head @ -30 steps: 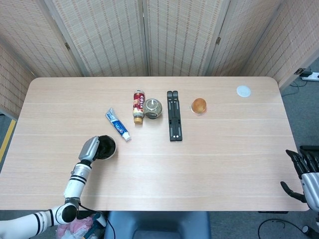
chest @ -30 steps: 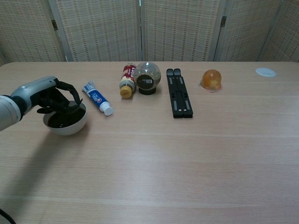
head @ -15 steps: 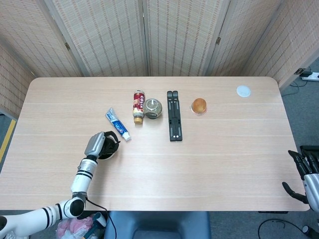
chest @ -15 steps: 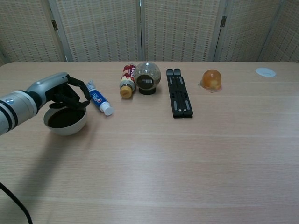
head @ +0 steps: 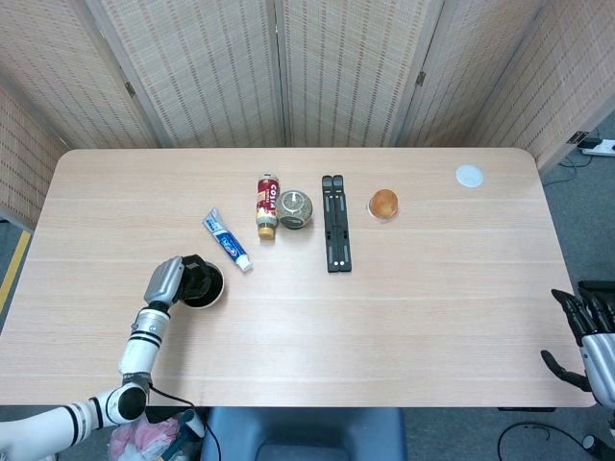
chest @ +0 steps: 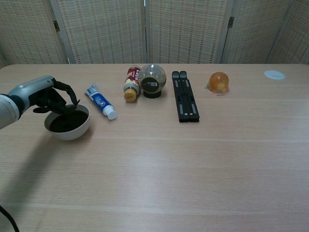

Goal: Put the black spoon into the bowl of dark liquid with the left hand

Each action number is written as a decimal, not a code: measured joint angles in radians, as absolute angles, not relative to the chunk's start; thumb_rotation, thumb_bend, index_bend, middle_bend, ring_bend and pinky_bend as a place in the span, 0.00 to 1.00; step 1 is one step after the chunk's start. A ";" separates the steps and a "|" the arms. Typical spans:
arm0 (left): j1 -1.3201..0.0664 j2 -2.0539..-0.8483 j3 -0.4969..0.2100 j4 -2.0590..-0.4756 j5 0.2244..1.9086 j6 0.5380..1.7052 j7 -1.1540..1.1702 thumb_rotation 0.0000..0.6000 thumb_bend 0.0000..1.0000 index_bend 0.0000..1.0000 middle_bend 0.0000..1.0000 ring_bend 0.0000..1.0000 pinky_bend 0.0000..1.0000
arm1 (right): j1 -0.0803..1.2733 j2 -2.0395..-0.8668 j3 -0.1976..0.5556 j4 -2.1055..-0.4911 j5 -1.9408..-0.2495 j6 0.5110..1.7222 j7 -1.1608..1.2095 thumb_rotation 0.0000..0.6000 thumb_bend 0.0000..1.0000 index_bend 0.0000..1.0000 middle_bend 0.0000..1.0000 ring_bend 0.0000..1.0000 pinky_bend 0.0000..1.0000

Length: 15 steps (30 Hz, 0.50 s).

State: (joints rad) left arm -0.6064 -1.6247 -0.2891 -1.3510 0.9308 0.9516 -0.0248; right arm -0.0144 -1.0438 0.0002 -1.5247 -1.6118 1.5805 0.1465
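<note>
Left hand (chest: 46, 96) sits at left of the chest view, over the far-left rim of the white bowl (chest: 77, 131) of dark liquid (chest: 67, 122). Fingers (chest: 67, 99) are curled in, tips hanging above the liquid. A small dark shape at the fingertips may be the black spoon (chest: 69, 109); black on black fingers over dark liquid, so I cannot tell whether the hand holds it or where its handle runs. In the head view the same hand (head: 173, 281) covers the left part of the bowl (head: 213, 293), lower left of frame; spoon not separable there.

Right hand (head: 584, 331) is at the lower right corner of the head view, off the table edge, fingers apart, holding nothing.

Handling judgement: spoon probably light, stiff, thin; a smooth handle would slip in a loose pinch. Best held on the handle, away from the scoop. The bowl is open and the liquid can slosh, so lower the spoon gently and avoid knocking the rim.

Nearby: toothpaste tube (chest: 101, 106) just right of the bowl, apart from it. Further right, a lying bottle (chest: 131, 83) and a glass globe (chest: 153, 80).
</note>
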 measured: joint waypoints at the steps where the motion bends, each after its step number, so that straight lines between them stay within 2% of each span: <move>1: -0.602 -1.616 -0.285 -1.362 0.932 0.949 -0.026 1.00 0.63 0.72 1.00 0.94 1.00 | -0.015 -1.044 0.000 -1.524 -1.612 1.582 0.147 1.00 0.19 0.02 0.14 0.05 0.05; 8: -0.597 -1.596 -0.270 -1.413 0.938 0.930 -0.025 1.00 0.63 0.72 1.00 0.94 1.00 | -0.020 -1.043 -0.001 -1.525 -1.611 1.587 0.148 1.00 0.19 0.02 0.14 0.05 0.05; 15: -0.626 -1.630 -0.282 -1.391 0.938 0.921 -0.013 1.00 0.63 0.72 1.00 0.94 1.00 | -0.028 -1.040 -0.002 -1.528 -1.608 1.594 0.147 1.00 0.19 0.02 0.14 0.05 0.05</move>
